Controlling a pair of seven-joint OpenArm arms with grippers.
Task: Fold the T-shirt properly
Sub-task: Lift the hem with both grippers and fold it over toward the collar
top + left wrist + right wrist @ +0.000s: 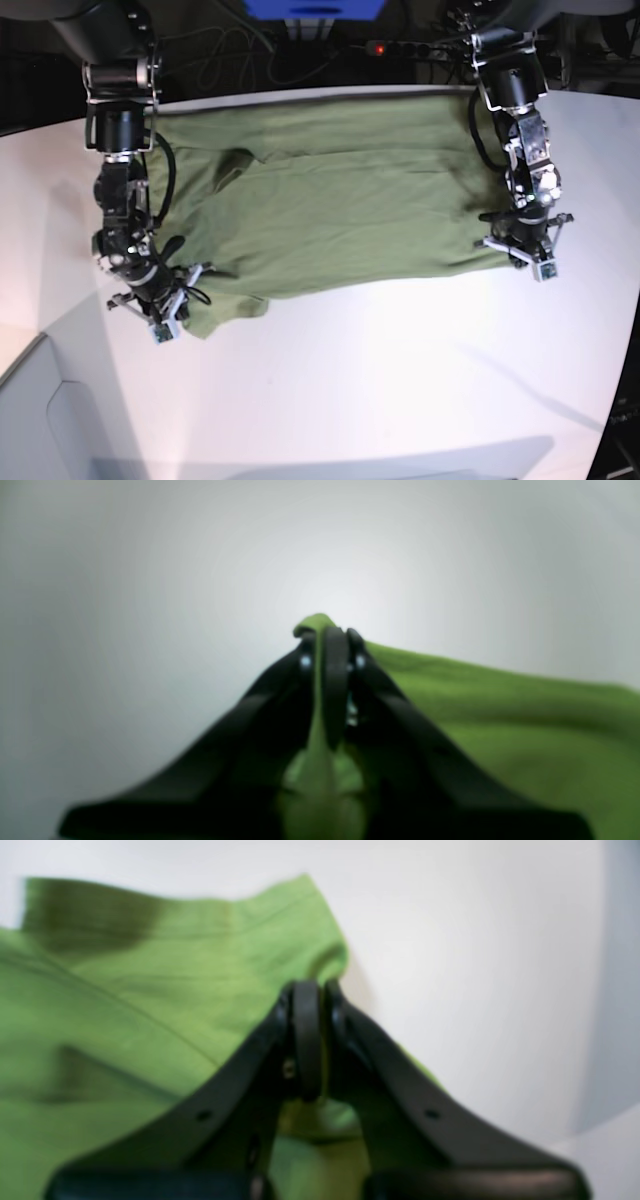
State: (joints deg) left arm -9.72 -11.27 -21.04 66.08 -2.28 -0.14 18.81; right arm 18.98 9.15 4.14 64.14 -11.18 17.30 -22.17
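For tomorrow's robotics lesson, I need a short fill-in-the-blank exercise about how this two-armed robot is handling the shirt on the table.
1. The T-shirt is ____ in colour.
2. The left gripper is ____ on the shirt's edge.
3. The right gripper also grips ____.
4. The shirt lies spread on a ____ table.

Missing words: green; shut; the T-shirt; white

Both arms reach down from the far edge of the table, one at each side of the base view. The left arm (pixel 510 110) hangs on that view's right, its wrist bent downward. The left gripper (pixel 330 645) has its jaws pressed together on a fold of the T-shirt (pixel 500 705). The right arm (pixel 120 160) drops on the view's left. The right gripper (pixel 310 1000) is likewise clamped tight on the cloth's edge.
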